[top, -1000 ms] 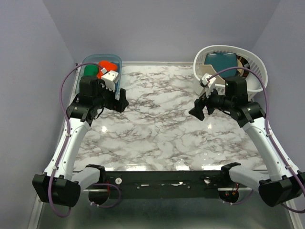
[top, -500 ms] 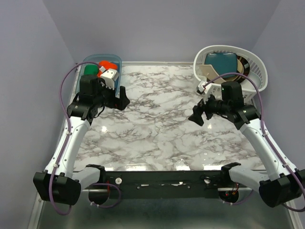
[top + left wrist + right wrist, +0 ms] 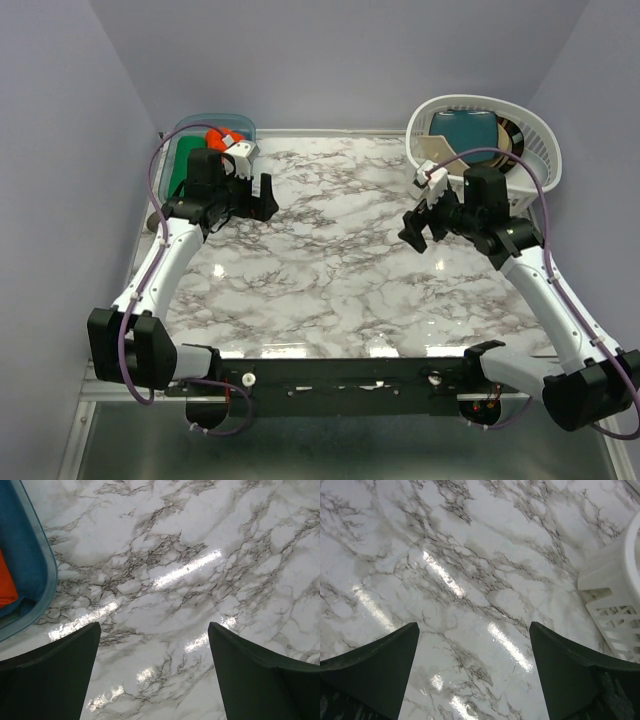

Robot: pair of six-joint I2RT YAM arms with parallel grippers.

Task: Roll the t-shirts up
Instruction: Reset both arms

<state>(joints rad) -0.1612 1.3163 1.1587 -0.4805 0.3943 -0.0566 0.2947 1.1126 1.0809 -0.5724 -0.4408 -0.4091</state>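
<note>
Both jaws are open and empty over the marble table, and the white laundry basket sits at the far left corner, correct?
No: the white laundry basket sits at the far right corner, as the top external view shows. The rest holds.

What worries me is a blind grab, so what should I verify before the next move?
1. Left gripper open and empty: ok.
2. Right gripper open and empty: ok.
3. T-shirt laid flat on the table for rolling: not ok, none lies there.
4. Fabric to pick in the white basket: not ok, none shows; the teal piece looks like a stiff board or tray.
5. Room in the blue bin beside the orange-red roll and green item: cannot tell, the left arm covers part.
</note>
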